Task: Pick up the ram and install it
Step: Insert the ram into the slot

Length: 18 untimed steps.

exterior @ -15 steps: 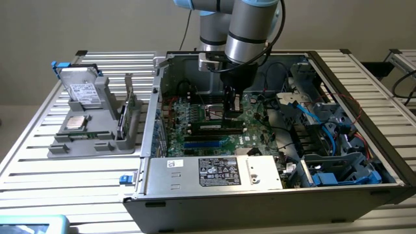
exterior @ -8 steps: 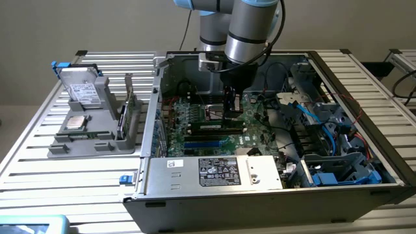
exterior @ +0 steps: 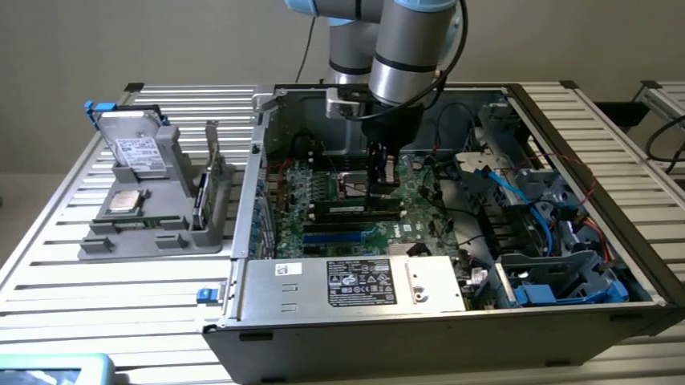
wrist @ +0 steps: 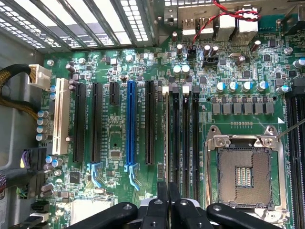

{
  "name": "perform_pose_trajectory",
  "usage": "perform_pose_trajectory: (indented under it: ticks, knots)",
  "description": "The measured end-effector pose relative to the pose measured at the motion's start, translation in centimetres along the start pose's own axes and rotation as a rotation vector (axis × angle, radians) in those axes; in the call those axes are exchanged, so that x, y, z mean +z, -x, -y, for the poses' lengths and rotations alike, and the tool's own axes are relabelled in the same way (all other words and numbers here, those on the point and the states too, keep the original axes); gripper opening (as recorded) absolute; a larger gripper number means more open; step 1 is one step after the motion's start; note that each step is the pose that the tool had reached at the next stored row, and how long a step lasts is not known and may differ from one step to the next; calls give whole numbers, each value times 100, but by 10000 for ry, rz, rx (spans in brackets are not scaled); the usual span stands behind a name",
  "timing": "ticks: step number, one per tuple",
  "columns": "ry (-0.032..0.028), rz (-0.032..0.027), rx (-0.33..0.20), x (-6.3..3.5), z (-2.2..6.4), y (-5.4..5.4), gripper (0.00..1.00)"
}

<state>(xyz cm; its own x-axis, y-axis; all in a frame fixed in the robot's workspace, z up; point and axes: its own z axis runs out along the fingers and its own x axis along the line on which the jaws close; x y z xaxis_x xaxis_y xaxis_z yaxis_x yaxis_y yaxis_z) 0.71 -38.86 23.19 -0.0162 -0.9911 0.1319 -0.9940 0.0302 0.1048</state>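
The ram (exterior: pixel 358 208) is a thin green stick with a pale label. It lies lengthwise in a black memory slot on the motherboard (exterior: pixel 321 192), inside the open computer case. In the wrist view the ram (wrist: pixel 165 138) shows edge-on in the outermost of the black memory slots (wrist: pixel 186 138). My gripper (exterior: pixel 381 195) comes straight down from the arm, with its tips at the ram's top edge. The black fingers (wrist: pixel 163 200) are pressed together, and my gripper (wrist: pixel 168 186) stands shut over one end of the stick. No part of the stick shows between them.
The bare CPU socket (wrist: pixel 245 174) lies beside the memory slots, and a blue expansion slot (wrist: pixel 131 124) on their other side. Blue cables and drive bays (exterior: pixel 557 216) fill the case at the exterior view's right. A grey fixture (exterior: pixel 150 228) with a hard drive (exterior: pixel 139 148) stands outside the case.
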Motion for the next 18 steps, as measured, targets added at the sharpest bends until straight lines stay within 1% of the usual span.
perform_pose_trajectory:
  ticks: [5,7,18]
  knots:
    - [-12,3,1,7,-3,1,12]
    - [-22,4,3,24,-3,3,12]
    - [-29,3,4,44,-2,6,12]
